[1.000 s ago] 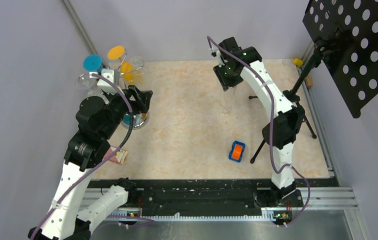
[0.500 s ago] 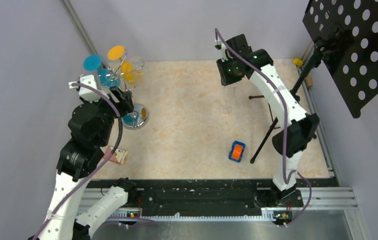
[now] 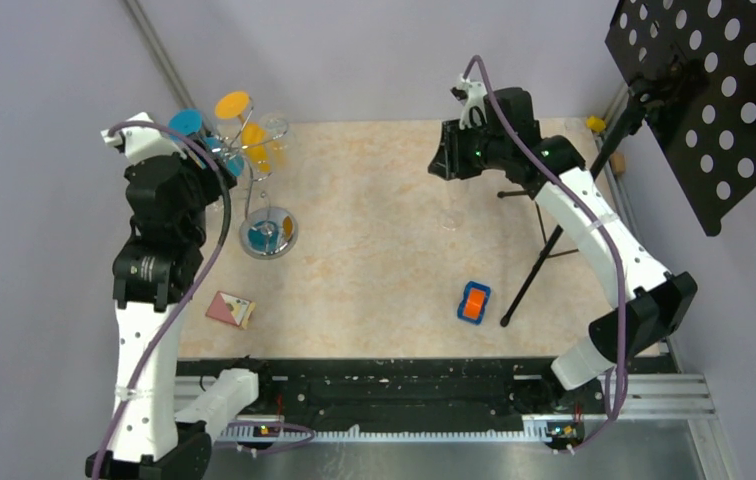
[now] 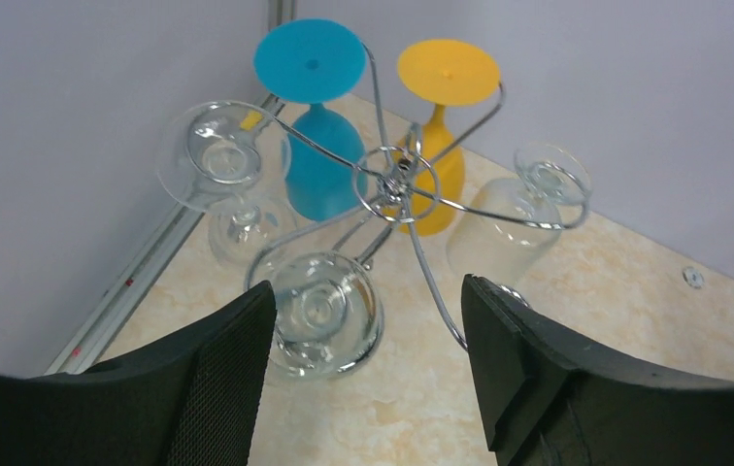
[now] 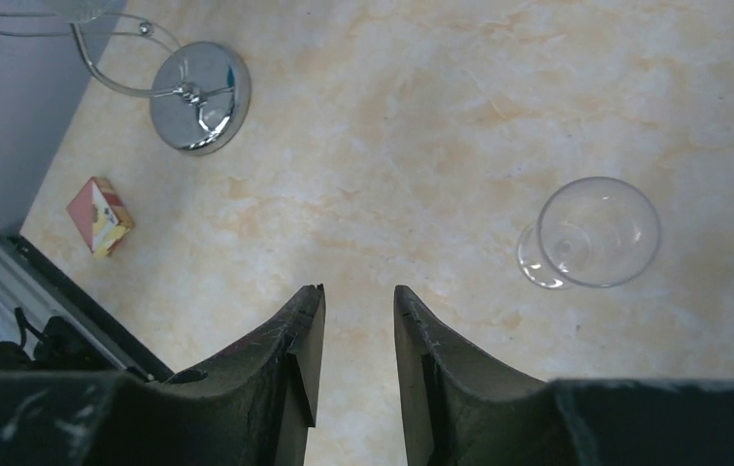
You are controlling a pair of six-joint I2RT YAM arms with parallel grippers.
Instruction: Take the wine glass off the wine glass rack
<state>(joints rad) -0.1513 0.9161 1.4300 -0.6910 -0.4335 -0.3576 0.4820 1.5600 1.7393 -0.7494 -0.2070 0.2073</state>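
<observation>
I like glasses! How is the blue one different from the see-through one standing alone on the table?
The blue glass is solid coloured; the lone glass is clear. The blue glass hangs upside down on the rack; the lone glass stands upright on the table. Both are wine glasses.

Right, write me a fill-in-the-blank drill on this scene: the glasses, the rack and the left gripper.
1. On the wine glass rack, the coloured glass hanging beside the yellow glass is ___.
2. The left gripper faces the rack, its jaws ___ and holding nothing.
3. Away from the rack, a clear wine glass stands ___ on the table.

Missing words: blue; open; upright.
</observation>
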